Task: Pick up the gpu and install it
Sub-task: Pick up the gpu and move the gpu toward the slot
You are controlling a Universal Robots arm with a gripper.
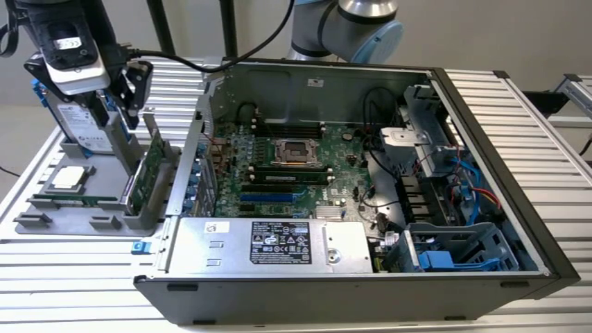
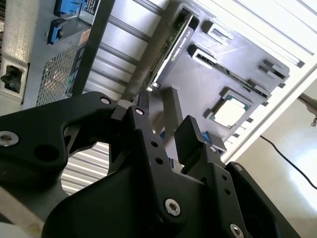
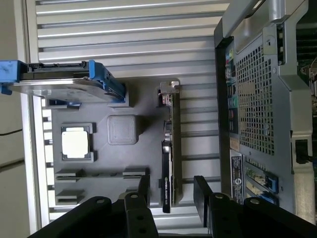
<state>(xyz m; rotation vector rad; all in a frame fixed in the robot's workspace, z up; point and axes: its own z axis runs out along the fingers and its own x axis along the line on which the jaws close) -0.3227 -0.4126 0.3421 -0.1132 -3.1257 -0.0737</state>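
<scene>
One pincer [image 3: 172, 184] is hanging over the grey tray [image 3: 101, 111] with its two black fingers [image 3: 143, 191] spread wide, gripping nothing. In the first wrist view they are straddling one end of the gpu [image 3: 169, 129] without touching it, with a gap showing on each side.

The single gpu is standing on edge in a slot of the tray, on the side nearest the open computer case [image 1: 324, 305]. Small white lettering is running along its dark edge.

The tray is sitting on the slatted counter [image 1: 55, 267] at the exterior view's left, just beside the case. It is also holding three other parts:
- One hard drive [image 3: 59, 82] with blue rails is standing upright and wearing a white printed label.
- One processor [image 3: 76, 142] is lying flat in a square recess.
- One narrow green memory stick [image 1: 79, 202] is lying along the tray's near edge.

Inside the case, one silver power supply [image 1: 268, 243] is lying against the near wall, carrying a black label of dense white print and symbols.
</scene>
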